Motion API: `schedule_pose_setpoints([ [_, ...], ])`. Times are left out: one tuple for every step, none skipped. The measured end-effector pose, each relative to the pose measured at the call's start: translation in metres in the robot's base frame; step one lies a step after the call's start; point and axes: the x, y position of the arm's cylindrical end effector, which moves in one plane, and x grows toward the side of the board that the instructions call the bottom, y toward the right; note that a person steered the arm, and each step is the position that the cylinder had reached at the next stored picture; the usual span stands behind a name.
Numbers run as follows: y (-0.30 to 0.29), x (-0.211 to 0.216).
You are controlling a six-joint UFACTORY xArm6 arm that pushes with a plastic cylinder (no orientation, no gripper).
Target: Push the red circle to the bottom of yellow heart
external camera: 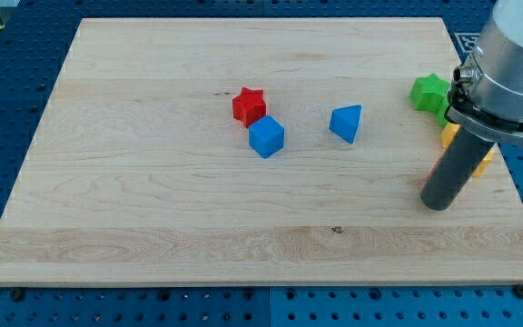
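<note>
Resting on the wooden tabletop (152, 182) near the view's right edge, my tip (438, 205) stands well apart from the central blocks; the rod carries no jaws, so no open or closed state applies. Counted: one red star (249, 105) touching one blue cube (266, 136); one blue triangular block (347, 123) to their right; two green blocks (429, 92); yellow-orange pieces (448, 135) and a red sliver (435, 169) beside the rod, shapes hidden.

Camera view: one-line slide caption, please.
My tip at board's right edge beside yellow and green blocks, far from red star.
</note>
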Motion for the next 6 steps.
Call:
schedule_pose_setpoints([
  [-0.023, -0.005],
  [-0.037, -0.022],
  [-0.041, -0.032],
  [-0.028, -0.035],
  [-0.004, -0.035],
  [0.014, -0.034],
])
